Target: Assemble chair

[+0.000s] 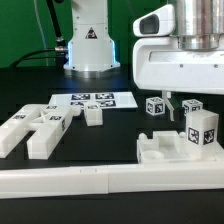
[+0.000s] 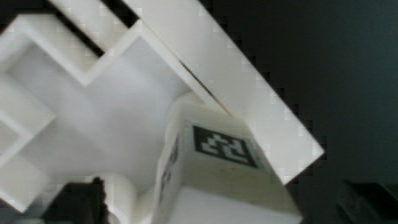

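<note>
My gripper (image 2: 214, 208) stands wide open and empty, straddling the upright tagged white plastic post (image 2: 222, 150) at right. Seating it isn't done yet. Next, I close on it again.

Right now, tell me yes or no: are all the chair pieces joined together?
No: several loose pieces lie at the exterior view's left, well apart from the slab with its upright post.
</note>
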`<state>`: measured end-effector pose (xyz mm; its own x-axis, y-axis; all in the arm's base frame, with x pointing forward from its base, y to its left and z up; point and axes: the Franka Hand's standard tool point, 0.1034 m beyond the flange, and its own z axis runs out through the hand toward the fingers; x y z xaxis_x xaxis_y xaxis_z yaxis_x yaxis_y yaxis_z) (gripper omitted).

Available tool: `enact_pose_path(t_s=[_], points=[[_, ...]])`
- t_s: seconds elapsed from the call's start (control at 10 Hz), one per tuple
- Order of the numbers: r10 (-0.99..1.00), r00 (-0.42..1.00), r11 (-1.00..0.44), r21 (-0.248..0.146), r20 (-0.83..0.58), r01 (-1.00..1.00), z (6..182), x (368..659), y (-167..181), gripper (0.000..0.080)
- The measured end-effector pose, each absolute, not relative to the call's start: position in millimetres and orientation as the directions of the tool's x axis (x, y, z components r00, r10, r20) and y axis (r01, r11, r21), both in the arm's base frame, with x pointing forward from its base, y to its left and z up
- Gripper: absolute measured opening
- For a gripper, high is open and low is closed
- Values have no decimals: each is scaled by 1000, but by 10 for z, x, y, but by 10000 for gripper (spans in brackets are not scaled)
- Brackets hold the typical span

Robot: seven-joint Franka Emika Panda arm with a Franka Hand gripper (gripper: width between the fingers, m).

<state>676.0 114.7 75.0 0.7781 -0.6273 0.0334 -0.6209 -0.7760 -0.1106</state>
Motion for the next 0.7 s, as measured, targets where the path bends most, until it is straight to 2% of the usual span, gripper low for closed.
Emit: enact_pose_path(t_s=[0.3, 0.7], points=[[-379, 923, -923, -97, 65, -372, 738, 6762, 1146, 648], [-61, 994, -997, -61, 94, -55, 736, 6765, 1119, 648]])
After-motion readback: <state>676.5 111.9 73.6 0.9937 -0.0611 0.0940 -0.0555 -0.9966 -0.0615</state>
